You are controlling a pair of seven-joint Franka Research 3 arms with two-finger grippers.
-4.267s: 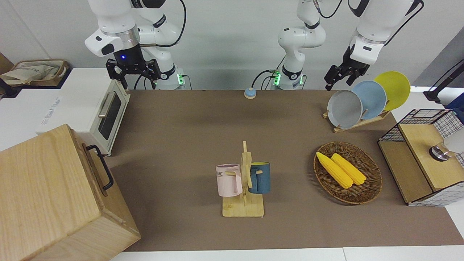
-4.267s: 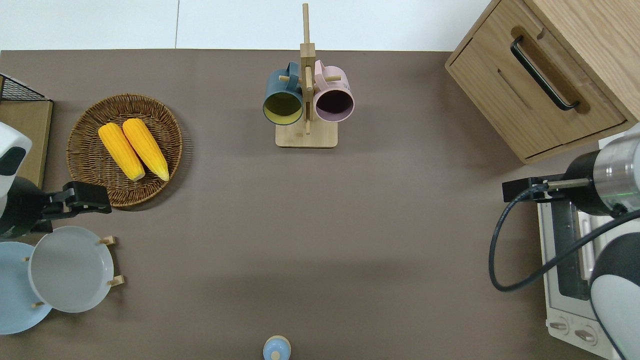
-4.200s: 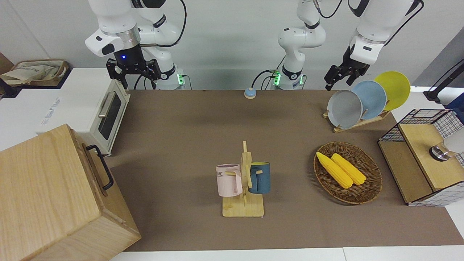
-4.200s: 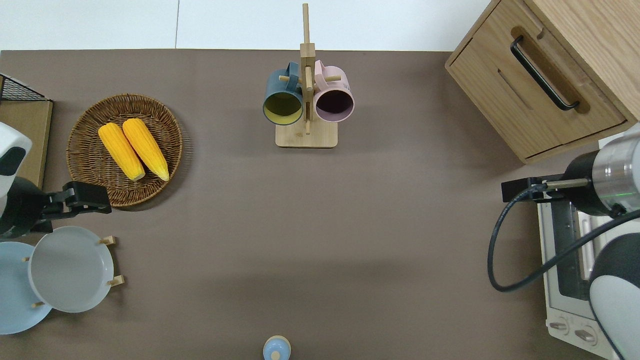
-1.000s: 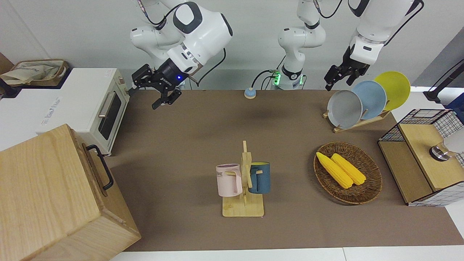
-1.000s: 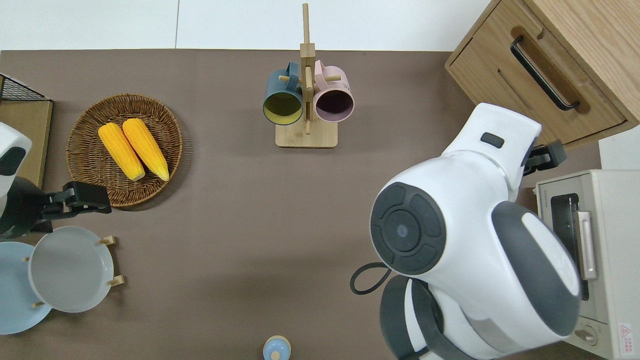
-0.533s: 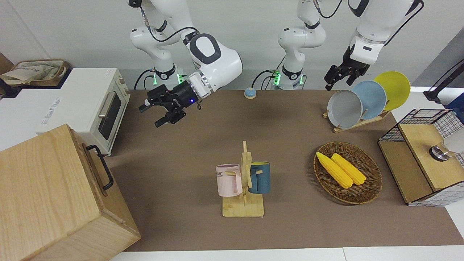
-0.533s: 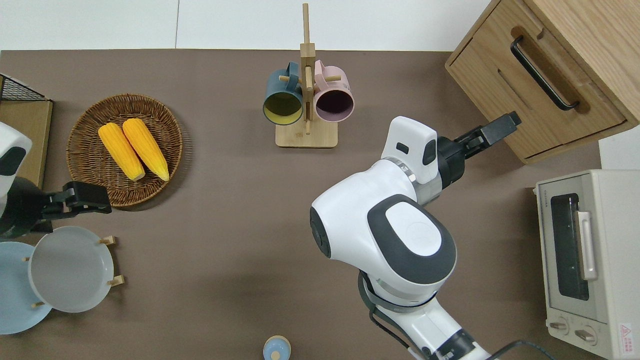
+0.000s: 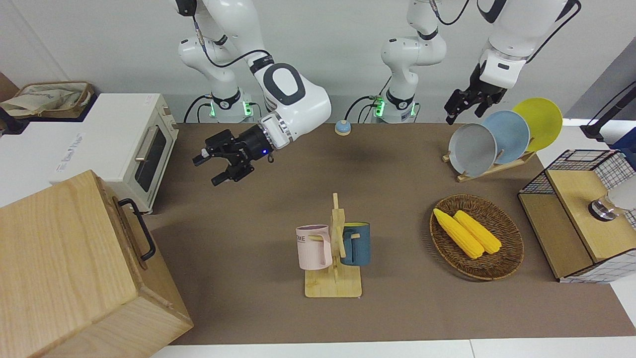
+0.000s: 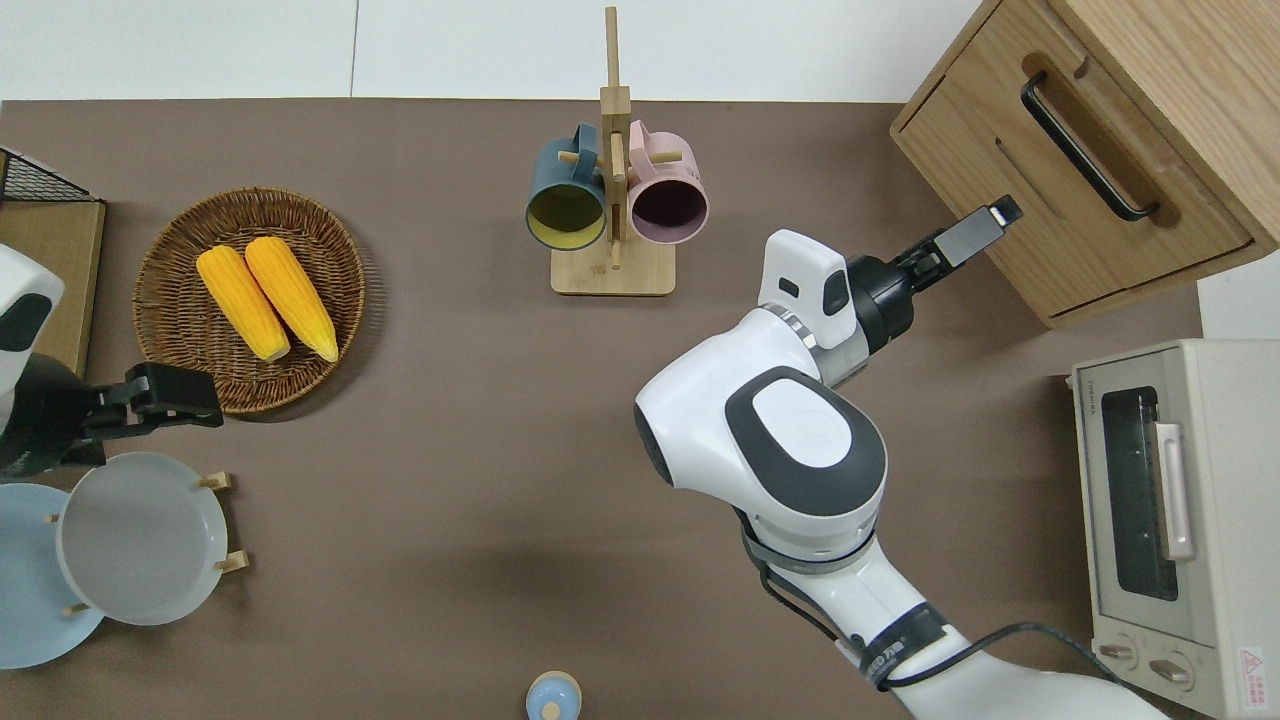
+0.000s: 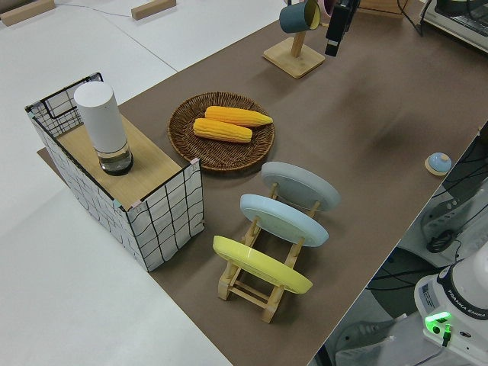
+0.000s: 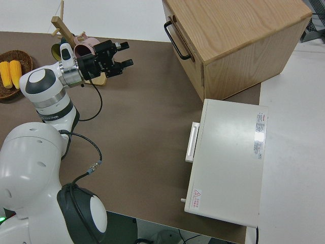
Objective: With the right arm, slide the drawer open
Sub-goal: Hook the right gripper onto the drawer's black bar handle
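Nearest the robots on the right arm's end of the table sits a white toaster oven with a silver handle, and the left arm is parked, its fingers apart. Farther out, the right arm's black pronged gripper with a small blue light hangs over bare brown tabletop, pointed toward the wood box, its two fingers apart and holding nothing, as the right side view shows plainly. It is near the box's lower front but not touching it. Farther from the robots than the oven, at the table's corner, stands the large pale wooden box, set at an angle to the table edge. Its upper front is the wide shallow light-wood drawer, shut flush with the box, with a black metal U-shaped bar handle standing clear of a shallow recess. I judge the drawer stiff and fairly light, likely to run straight on its guides, so the pull should follow the box's angled front rather than the table edge. The bar's middle looks the best place to take hold, since a grip near one end may rack the drawer and make it bind; the smooth bar may slip.
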